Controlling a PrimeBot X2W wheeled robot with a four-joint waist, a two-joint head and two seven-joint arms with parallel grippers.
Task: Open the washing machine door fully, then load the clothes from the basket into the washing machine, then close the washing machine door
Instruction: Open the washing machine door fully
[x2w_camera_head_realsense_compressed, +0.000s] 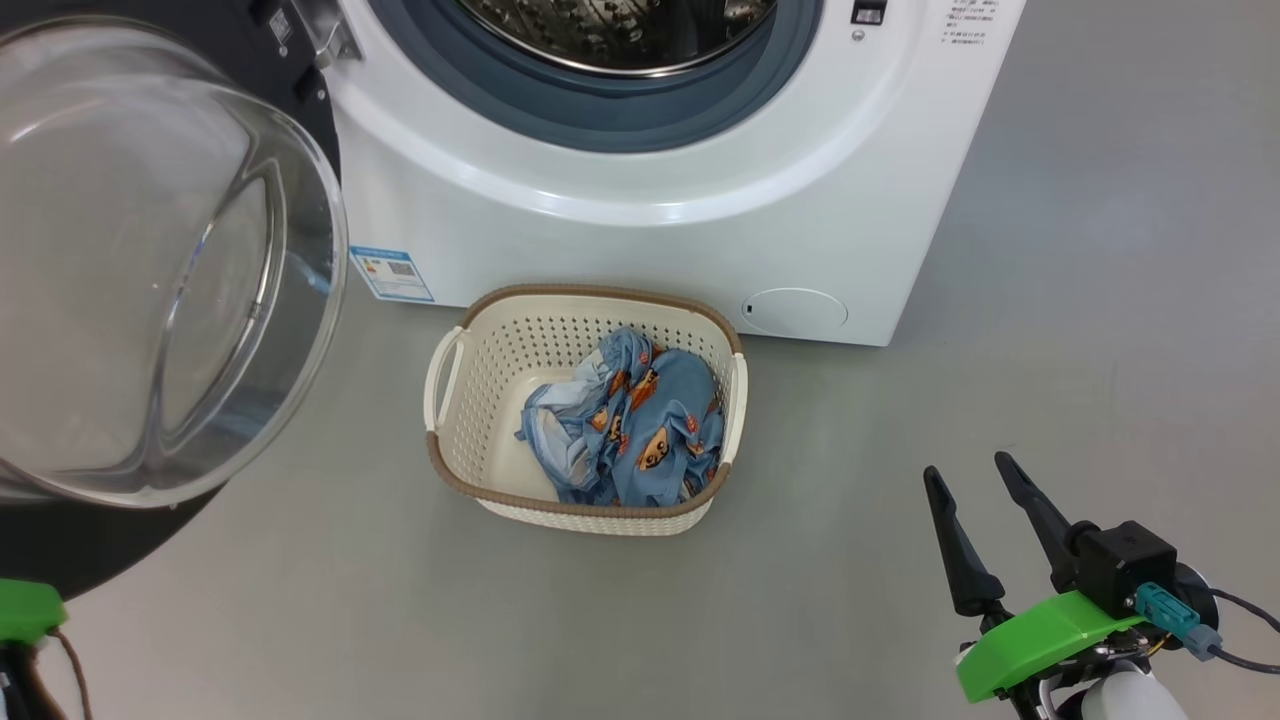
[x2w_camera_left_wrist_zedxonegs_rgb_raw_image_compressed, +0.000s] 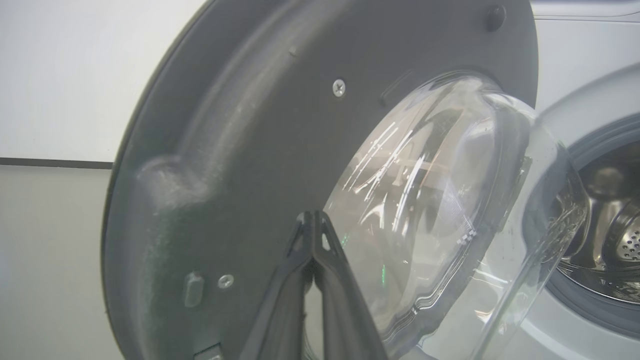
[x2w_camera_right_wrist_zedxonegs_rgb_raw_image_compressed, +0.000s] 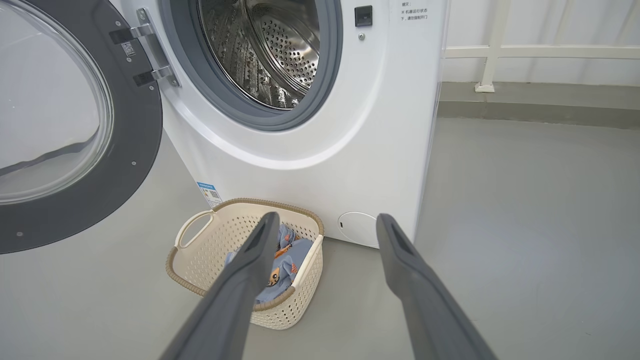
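The clothes (x2w_camera_head_realsense_compressed: 630, 420) lie in the basket (x2w_camera_head_realsense_compressed: 600, 292) on the floor (x2w_camera_head_realsense_compressed: 900, 420), just before the washing machine (x2w_camera_head_realsense_compressed: 640, 240), ahead and left of the right end effector (x2w_camera_head_realsense_compressed: 965, 465) and well apart from it, with bare floor between. The washing machine door (x2w_camera_head_realsense_compressed: 170, 270) stands open at the left. The right end effector is spread wide and empty; the left end effector (x2w_camera_left_wrist_zedxonegs_rgb_raw_image_compressed: 312, 216) is pressed together on nothing, its tips near the door's inner face

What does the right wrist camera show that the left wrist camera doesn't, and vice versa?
Right wrist, not left: the basket holding the clothes, and the open right pincer. Left wrist, not right: the shut left pincer, near the dark inner face of the washing machine door. Both: that open door with its glass bowl, and the steel drum.
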